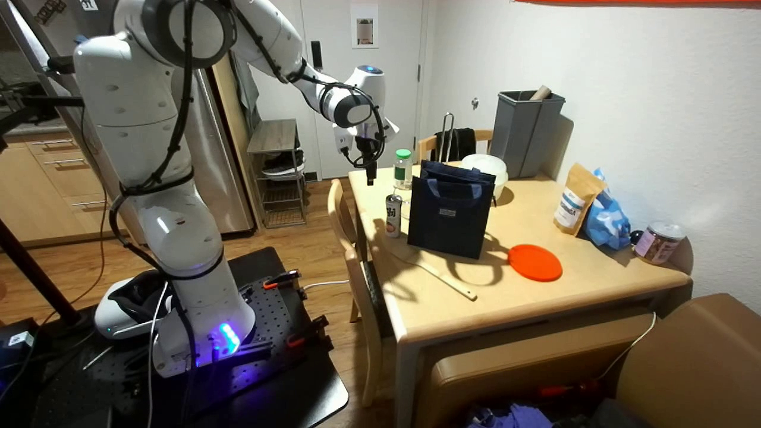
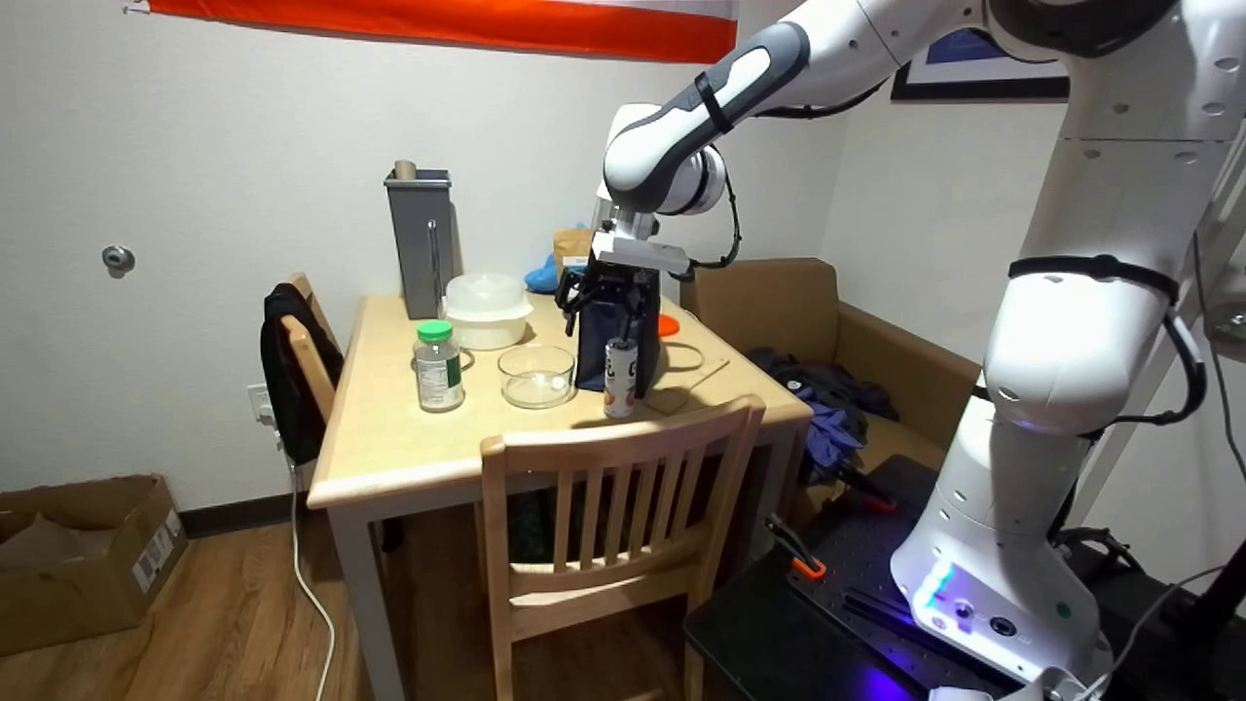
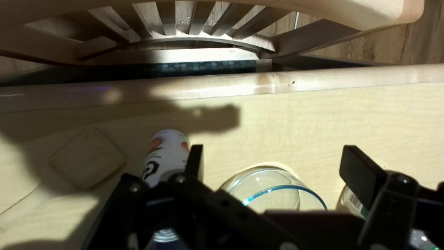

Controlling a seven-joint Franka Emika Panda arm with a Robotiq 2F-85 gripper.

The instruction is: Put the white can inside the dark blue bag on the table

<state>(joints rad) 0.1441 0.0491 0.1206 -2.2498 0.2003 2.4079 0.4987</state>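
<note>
The white can (image 1: 393,217) stands upright on the table (image 1: 511,208), close beside the dark blue bag (image 1: 449,217). In an exterior view the can (image 2: 620,385) stands in front of the bag (image 2: 596,341). My gripper (image 1: 371,178) is open and empty, pointing down above the table near the can. It also shows in an exterior view (image 2: 599,329), with one finger just above the can's top in the picture. In the wrist view the can (image 3: 168,152) lies outside the gap of the gripper (image 3: 273,152), beyond the left finger, which partly hides it.
A glass bowl (image 2: 537,380) and a green-lidded jar (image 2: 438,370) stand beside the can. A white container (image 2: 487,312) and grey bin (image 1: 526,137) stand behind. A red disc (image 1: 535,262) and wooden utensil (image 1: 449,280) lie near the bag. A chair (image 2: 604,560) stands at the table's edge.
</note>
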